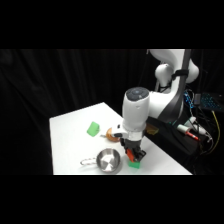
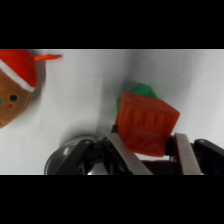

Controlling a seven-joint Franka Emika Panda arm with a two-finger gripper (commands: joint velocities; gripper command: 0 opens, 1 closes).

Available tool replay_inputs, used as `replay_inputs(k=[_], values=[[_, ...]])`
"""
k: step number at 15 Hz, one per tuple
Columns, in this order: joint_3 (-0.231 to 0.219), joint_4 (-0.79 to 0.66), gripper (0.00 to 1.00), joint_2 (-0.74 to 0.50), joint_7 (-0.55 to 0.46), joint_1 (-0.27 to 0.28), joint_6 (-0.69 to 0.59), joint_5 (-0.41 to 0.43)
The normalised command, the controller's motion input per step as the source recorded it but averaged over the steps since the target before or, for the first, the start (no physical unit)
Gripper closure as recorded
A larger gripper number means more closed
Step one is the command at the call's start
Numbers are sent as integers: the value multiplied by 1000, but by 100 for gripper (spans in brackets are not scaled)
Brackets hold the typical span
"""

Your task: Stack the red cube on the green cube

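From the side, the white arm reaches over the worktop (image 1: pixel 70 135) from its base and drops its last white link almost straight down, so the claw (image 1: pixel 133 151) points at the surface near the front edge. The red cube (image 1: pixel 135 153) shows as a small red-orange patch between the fingers, and the green cube (image 1: pixel 134 163) sits directly under the claw, on the worktop; whether the two cubes touch cannot be told here. Just beside the claw stands a small steel pan (image 1: pixel 108 160) with its handle pointing away from the claw. Behind the claw lies a round red-brown toy (image 1: pixel 112 134), and farther out on that side a second, lighter green block (image 1: pixel 92 129). In the wrist view the claw (image 2: pixel 149 150) is clamped on the red cube (image 2: pixel 146 123), one metal finger (image 2: pixel 127 155) pressed on each side. The cube is square, with no long axis, and sits turned in the grip, one corner pointing away from the claw. Only a green edge of the green cube (image 2: pixel 142 90) peeks out beyond it. Off to one side lies a gingerbread-man toy (image 2: pixel 15 85) with a red hat.
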Motion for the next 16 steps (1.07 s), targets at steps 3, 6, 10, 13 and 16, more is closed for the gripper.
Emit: replay_inputs(k=[3, 6, 10, 13, 16], values=[[-14, -10, 1, -10, -134, 34, 124, -13], [-49, -10, 0, -72, -93, 49, 53, -65], [-80, 12, 0, -155, -58, 74, -114, -126], [-112, 57, 0, -220, -19, 88, -300, -194], [-98, 88, 0, -228, -8, 69, -361, -209]])
